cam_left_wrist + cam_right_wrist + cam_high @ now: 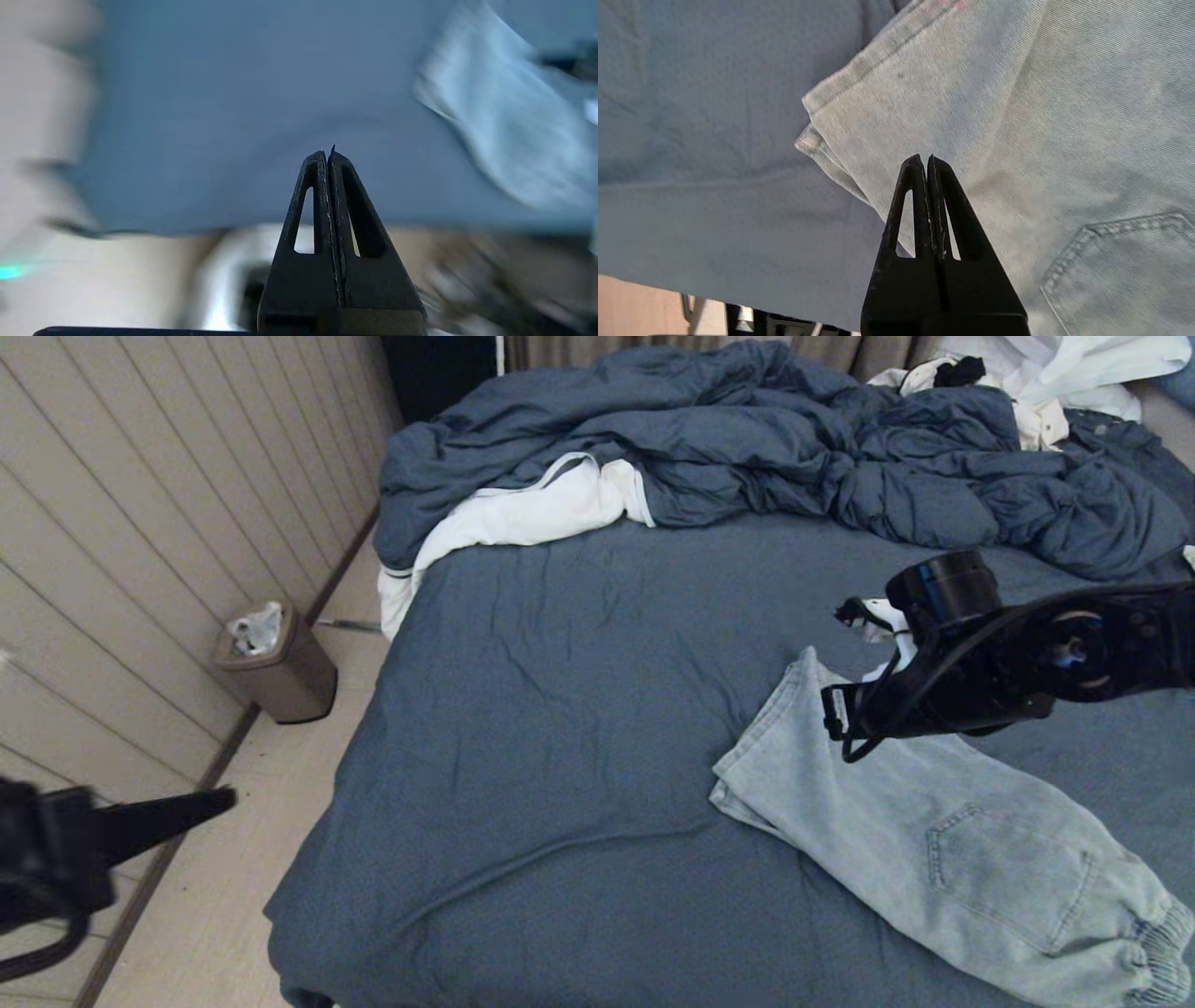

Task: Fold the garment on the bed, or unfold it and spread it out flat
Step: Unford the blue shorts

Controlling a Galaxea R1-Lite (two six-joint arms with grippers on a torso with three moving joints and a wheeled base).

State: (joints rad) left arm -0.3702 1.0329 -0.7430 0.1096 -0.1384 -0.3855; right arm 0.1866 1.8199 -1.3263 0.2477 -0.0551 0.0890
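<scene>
Right claw (927,158), pinched empty, hovered over denim shorts (943,840) on the bed (560,709); left claw (328,154), also pinched empty, was away to the left. Descending closed risked bunching fabric.

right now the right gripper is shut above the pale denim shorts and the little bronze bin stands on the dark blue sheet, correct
Not quite: the bronze waste bin stands on the floor beside the bed, not on the dark blue sheet. The head view shows it. The right gripper is indeed shut above the pale denim shorts.
</scene>
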